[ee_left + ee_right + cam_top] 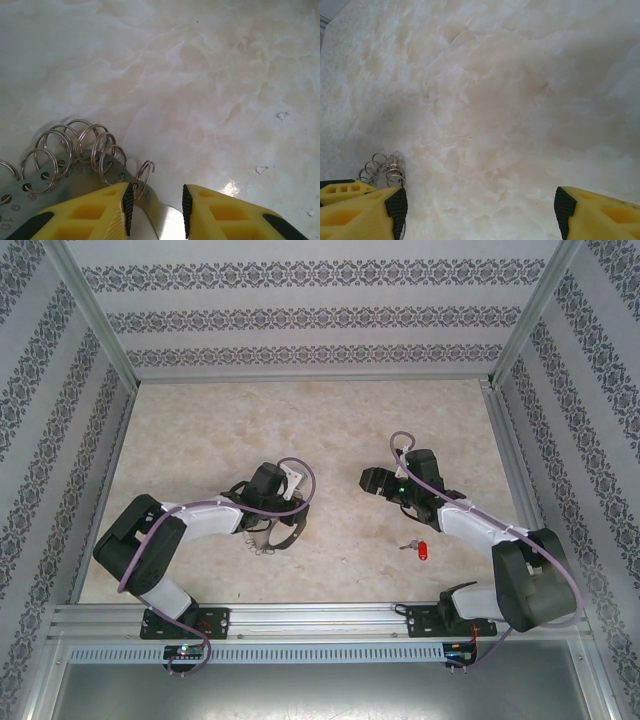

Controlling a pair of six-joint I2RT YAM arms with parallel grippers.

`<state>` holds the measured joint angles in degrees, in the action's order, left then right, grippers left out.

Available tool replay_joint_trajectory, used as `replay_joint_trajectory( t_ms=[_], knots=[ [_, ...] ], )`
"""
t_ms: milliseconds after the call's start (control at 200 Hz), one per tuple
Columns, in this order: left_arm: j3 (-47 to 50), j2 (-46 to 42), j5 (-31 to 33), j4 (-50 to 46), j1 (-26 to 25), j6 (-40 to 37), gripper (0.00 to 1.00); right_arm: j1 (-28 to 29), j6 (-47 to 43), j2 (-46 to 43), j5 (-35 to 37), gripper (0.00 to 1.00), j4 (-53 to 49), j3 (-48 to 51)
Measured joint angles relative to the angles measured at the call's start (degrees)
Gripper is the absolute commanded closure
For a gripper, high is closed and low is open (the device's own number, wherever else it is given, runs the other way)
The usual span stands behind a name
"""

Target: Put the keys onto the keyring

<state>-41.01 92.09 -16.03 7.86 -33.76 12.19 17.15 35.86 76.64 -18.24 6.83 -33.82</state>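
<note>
beside the right arm [470, 520], take the tiny light key [421, 549] by its head; right claw [480, 207] spread, left claw [156, 210] unclear

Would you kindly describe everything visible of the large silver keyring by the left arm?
The large silver metal keyring is a flat, shiny band punched with holes and stamped with numbers, with many small wire split rings threaded through the holes. It lies on the pale marbled table, and a narrower stretch runs between the open yellow fingers of the left gripper.
</note>
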Motion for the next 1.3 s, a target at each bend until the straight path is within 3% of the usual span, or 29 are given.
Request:
replay_joint_trajectory(
  t_ms=[345, 1299],
  knots=[
    [0.0, 1.97, 0.57, 1.31, 0.0, -0.11, 0.71, 0.0, 0.0, 0.07, 0.0, 0.22, 0.0, -0.09],
    [5.14, 1.53, 4.35, 8.33, 0.0, -1.09, 0.71, -0.39, -0.17, 0.59, -0.07, 0.25, 0.02, -0.09]
  ],
)
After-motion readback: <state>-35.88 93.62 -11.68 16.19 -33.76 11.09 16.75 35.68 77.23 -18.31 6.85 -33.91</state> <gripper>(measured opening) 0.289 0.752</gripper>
